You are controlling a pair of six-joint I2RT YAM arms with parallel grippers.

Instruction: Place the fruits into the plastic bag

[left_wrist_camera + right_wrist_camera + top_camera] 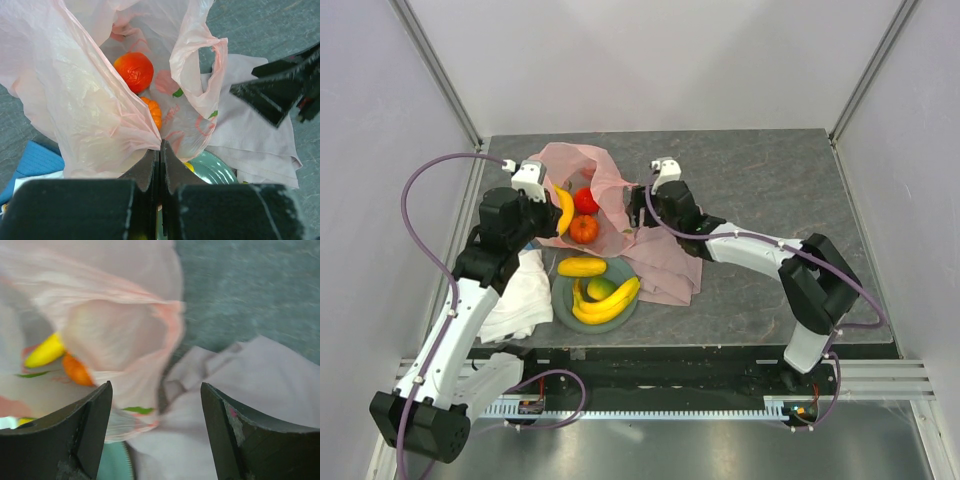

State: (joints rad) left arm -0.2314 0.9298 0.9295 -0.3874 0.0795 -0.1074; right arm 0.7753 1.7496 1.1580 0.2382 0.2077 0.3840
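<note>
Behind the plate [560, 300], translucent pale-pink plastic bag [608, 180] gapes; left fingers [145, 170] pinch its rim, right fingers [85, 435] spread wide.

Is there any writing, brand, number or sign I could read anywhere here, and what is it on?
None can be read.
The plastic bag carries pink and green printed marks, but no legible letters.
The small boards on the front rail are too small to read.
</note>
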